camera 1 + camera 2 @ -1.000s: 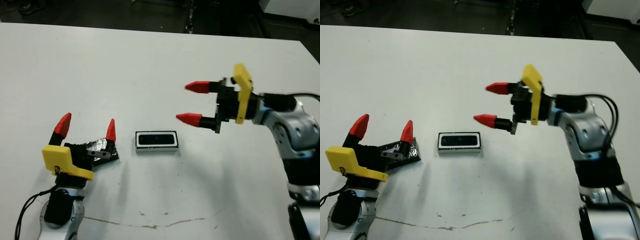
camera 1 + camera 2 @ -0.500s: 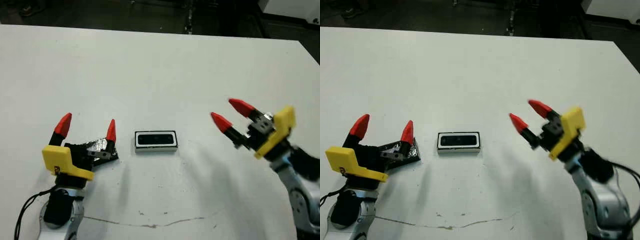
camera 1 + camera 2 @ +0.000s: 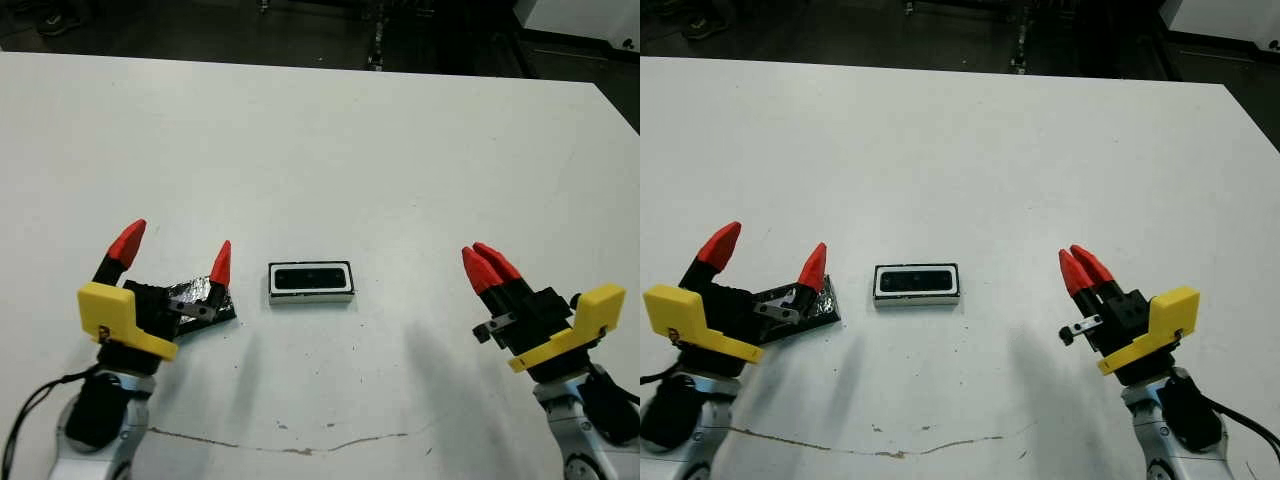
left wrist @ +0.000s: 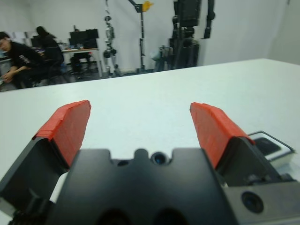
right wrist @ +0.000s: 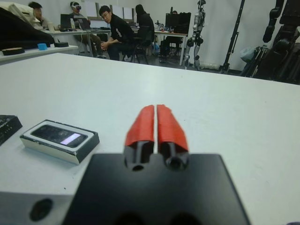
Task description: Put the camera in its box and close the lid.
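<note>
The left gripper [image 3: 172, 262] sits low at the near left of the table [image 3: 320, 130] with its jaws spread wide and nothing between them; its inner red fingertip [image 3: 220, 262] stands right over the lid [image 3: 200, 297], a glossy black slab with crinkly silver glints that lies flat on the table, partly hidden under the gripper's black body. The right gripper [image 3: 1081, 267] rests near the table's near right, well apart from everything else, its jaws pressed together so the two red tips meet, holding nothing; the right wrist view shows the same two fingers [image 5: 142, 125] closed side by side. Between the two grippers, just beside the lid and closer to the left gripper, lies the box [image 3: 311, 282], a shallow white-rimmed tray with dark sides, lying lengthwise across the view. The camera [image 3: 311, 278] lies flat inside it, a dark rounded bar filling the white recess, its face showing a pale reflection in the right wrist view. The box is open, the lid off to its left. Beyond the table's far edge, seated people [image 5: 115, 35] and equipment stands show in the wrist views.
</note>
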{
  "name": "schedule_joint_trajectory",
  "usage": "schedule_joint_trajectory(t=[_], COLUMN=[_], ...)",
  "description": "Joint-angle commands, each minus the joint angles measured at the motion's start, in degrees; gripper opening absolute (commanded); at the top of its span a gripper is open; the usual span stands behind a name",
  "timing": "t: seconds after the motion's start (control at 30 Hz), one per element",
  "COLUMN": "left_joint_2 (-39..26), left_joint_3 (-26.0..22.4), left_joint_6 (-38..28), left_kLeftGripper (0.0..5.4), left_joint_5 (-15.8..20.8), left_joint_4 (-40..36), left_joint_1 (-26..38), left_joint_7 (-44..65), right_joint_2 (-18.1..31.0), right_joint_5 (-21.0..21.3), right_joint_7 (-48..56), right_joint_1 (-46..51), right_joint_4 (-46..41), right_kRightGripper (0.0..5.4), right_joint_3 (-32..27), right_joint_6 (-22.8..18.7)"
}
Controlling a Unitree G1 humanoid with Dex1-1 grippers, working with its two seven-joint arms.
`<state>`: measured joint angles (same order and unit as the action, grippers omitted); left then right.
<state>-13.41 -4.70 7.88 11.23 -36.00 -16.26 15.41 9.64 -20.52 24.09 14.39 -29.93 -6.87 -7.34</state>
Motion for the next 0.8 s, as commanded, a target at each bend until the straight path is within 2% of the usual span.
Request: schedule_joint_trajectory(t=[0.03, 0.17, 0.23, 0.3, 0.4, 0.5, 0.63, 0.8], left_joint_2=[-8.00, -17.82, -22.87, -29.57, -36.87, -40.14, -41.42, -40.13], left_joint_3=[-3.79, -8.01, -9.94, -11.03, -10.12, -7.58, -3.34, 1.15], left_joint_6=[2.43, 5.40, 8.98, 11.08, 10.52, 6.32, 3.25, 1.72], left_kLeftGripper=[5.40, 5.40, 5.40, 5.40, 5.40, 5.40, 5.40, 5.40], left_joint_5=[4.91, 10.41, 13.53, 17.06, 19.70, 19.70, 18.89, 16.45], left_joint_4=[-0.40, 0.97, 1.51, 4.91, 11.74, 19.75, 28.41, 34.91], left_joint_1=[1.85, 5.61, 7.82, 11.44, 16.80, 22.09, 28.90, 34.40], left_joint_7=[8.07, 17.48, 21.38, 29.53, 41.72, 52.52, 62.54, 67.12], right_joint_2=[0.25, 0.47, 0.60, 0.89, 1.17, 1.40, 1.58, 1.68], right_joint_5=[-0.48, -1.41, -2.17, -2.25, -2.39, -2.16, -2.40, -2.26], right_joint_7=[-0.13, -0.39, -0.46, -0.38, 0.02, 0.07, -0.07, -0.53], right_joint_1=[0.19, -0.37, -0.60, -0.90, -1.26, -1.44, -1.41, -1.17], right_joint_4=[0.44, 0.38, 0.45, 0.72, 1.38, 1.82, 1.94, 1.72], right_kRightGripper=[0.01, 0.01, 0.01, 0.01, 0.01, 0.01, 0.01, 0.01], right_joint_3=[0.41, 0.70, 0.65, 0.65, 0.65, 0.68, 0.70, 0.79], right_joint_6=[1.05, -0.19, -0.71, -0.65, -0.27, 0.06, 0.01, -0.28])
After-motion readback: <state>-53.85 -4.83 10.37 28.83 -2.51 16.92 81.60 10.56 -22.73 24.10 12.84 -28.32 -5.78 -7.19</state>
